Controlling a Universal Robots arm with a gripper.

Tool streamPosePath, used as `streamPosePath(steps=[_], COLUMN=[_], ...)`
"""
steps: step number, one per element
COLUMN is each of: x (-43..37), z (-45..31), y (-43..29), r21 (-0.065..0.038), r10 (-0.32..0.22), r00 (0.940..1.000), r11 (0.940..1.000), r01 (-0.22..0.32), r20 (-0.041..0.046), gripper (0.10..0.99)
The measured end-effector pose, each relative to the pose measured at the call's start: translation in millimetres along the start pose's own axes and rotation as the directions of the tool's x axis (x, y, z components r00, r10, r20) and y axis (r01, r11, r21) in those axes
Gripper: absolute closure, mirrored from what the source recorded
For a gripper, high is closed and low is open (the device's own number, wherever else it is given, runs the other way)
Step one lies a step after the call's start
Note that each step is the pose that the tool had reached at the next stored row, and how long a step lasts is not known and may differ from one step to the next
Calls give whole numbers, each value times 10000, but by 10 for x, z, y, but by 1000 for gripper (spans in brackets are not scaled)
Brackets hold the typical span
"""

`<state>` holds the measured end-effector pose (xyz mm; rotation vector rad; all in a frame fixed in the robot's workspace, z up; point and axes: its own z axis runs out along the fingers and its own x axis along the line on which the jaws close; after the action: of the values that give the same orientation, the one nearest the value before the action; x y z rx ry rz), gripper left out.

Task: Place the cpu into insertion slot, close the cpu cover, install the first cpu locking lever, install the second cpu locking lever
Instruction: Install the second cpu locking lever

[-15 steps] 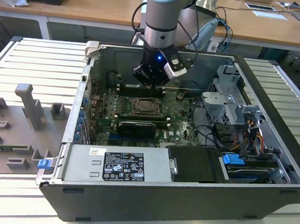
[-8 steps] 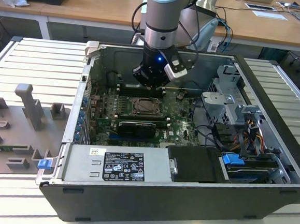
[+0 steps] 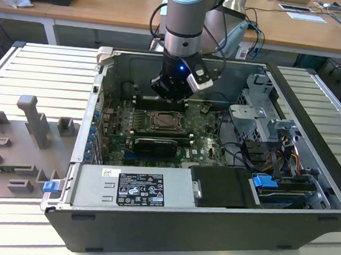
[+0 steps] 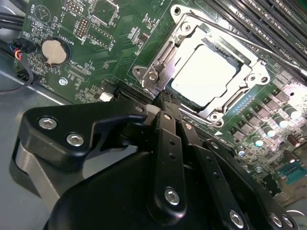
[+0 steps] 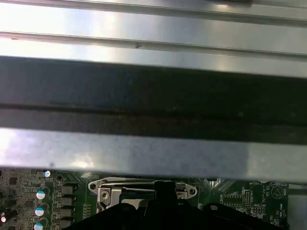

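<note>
CPU, the small flat square chip with a silvery metal top (image 4: 204,72), sits in the dark square insertion slot (image 4: 229,52), framed by the silver-grey metal cpu cover (image 4: 158,64). Black gripper (image 4: 165,108), fingers together and empty, hovers at the cover's 12 o'clock edge. Chip is likely light, rigid, fragile; handle by edges only.

Open computer case (image 3: 168,233), grey fixture block (image 3: 32,116) outside the case's wall toward the exterior view's left, blue clip (image 3: 50,186) at the case's corner, coin battery (image 4: 53,51) on green motherboard (image 4: 110,62)
</note>
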<state>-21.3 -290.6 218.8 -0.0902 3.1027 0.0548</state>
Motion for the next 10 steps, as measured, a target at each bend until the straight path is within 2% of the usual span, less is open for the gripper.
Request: streamPosePath(steps=[10], x=[4], z=[-10], y=[-65], r21=[3], r10=[1], r00=[10000], r11=[10000], r01=[-1], r20=[-2], gripper=[980])
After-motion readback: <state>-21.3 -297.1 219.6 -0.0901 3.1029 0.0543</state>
